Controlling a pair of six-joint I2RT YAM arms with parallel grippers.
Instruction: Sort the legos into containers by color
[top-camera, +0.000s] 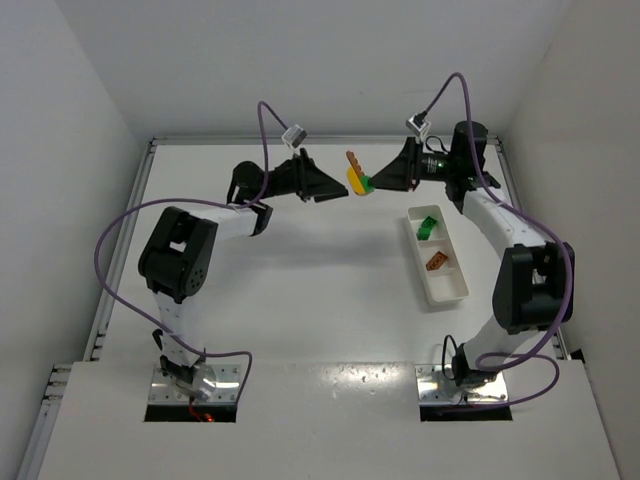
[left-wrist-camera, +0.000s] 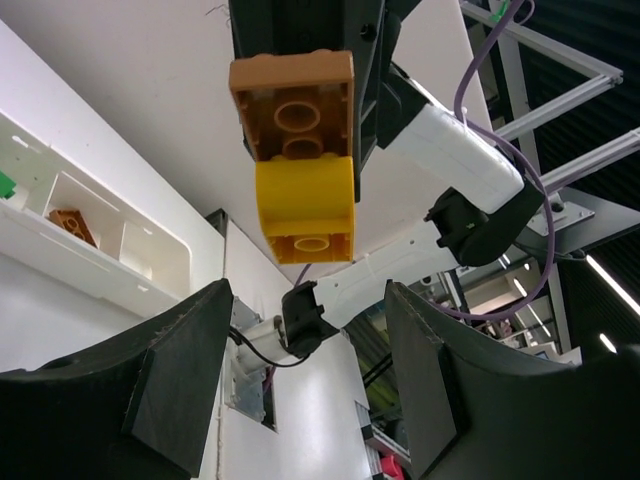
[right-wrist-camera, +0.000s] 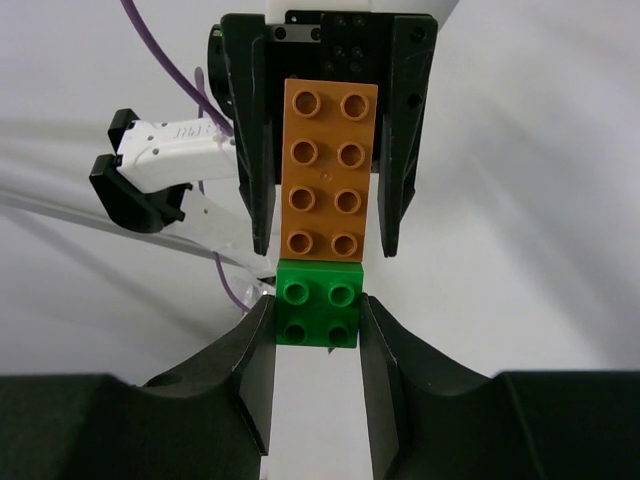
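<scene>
Right wrist view: the right gripper (right-wrist-camera: 316, 322) is pinching a small green brick (right-wrist-camera: 318, 315) between its fingertips. A longer orange-brown brick (right-wrist-camera: 330, 170) juts straight out beyond the tips. From the left wrist, a yellow brick (left-wrist-camera: 305, 205) is seen joined under that stack. The left gripper (left-wrist-camera: 305, 300) faces it with jaws spread wide, and the stack sits just ahead of its fingertips, untouched.

The whole stack hangs in the air from one narrow grip on its smallest brick, well away from the tray (top-camera: 450, 292), which lies back beside the right arm.

If the left gripper closes off-centre or twists while pulling, the green brick may likely slip out of the pinch. The bricks could also snap apart suddenly, and a loose one would drop to the tabletop (top-camera: 300, 290). I cannot tell which brick the yellow one grips harder, so it may come away on either side.
</scene>
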